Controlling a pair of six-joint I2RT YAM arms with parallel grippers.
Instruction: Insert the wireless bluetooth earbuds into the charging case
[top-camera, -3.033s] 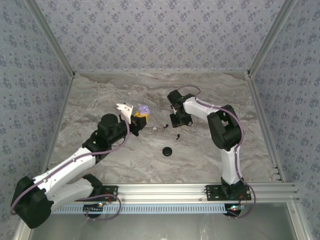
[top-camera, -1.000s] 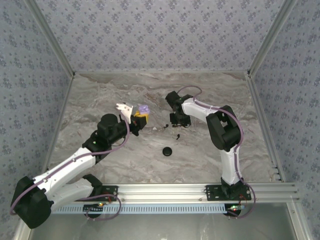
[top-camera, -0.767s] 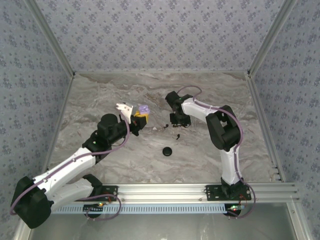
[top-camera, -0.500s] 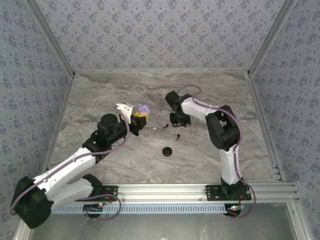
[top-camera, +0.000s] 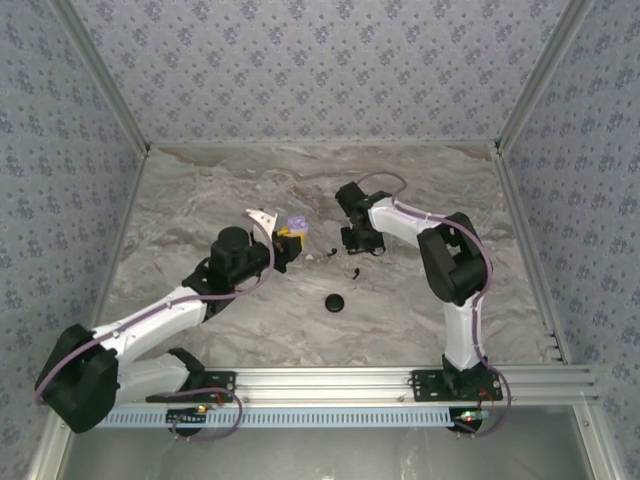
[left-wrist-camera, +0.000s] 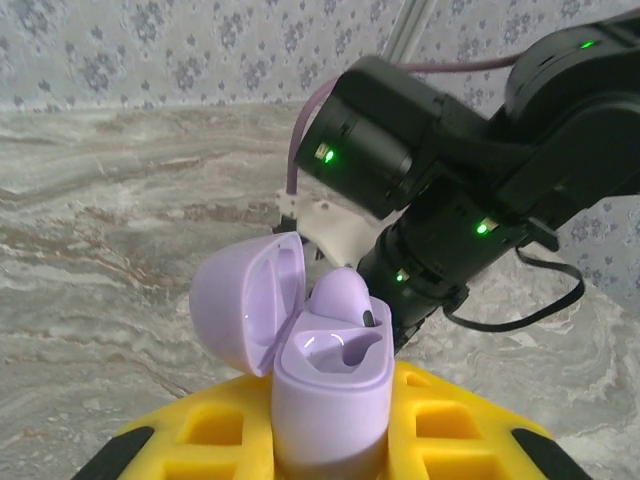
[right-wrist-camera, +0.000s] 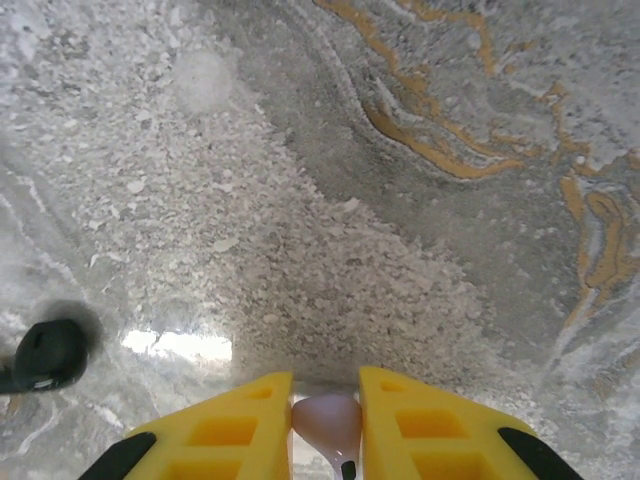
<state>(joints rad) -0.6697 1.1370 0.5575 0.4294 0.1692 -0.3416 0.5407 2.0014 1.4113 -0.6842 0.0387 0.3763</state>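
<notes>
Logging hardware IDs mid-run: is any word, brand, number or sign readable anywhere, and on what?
None can be read.
The lavender charging case shows no print.
The right arm shows green lights, no lettering.
The lavender earbud is plain.

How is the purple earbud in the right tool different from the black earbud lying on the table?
The purple earbud is pale lavender; the black earbud is dark. The purple earbud is pinched in the right tool; the black earbud lies loose on the table. Both are tiny.
</notes>
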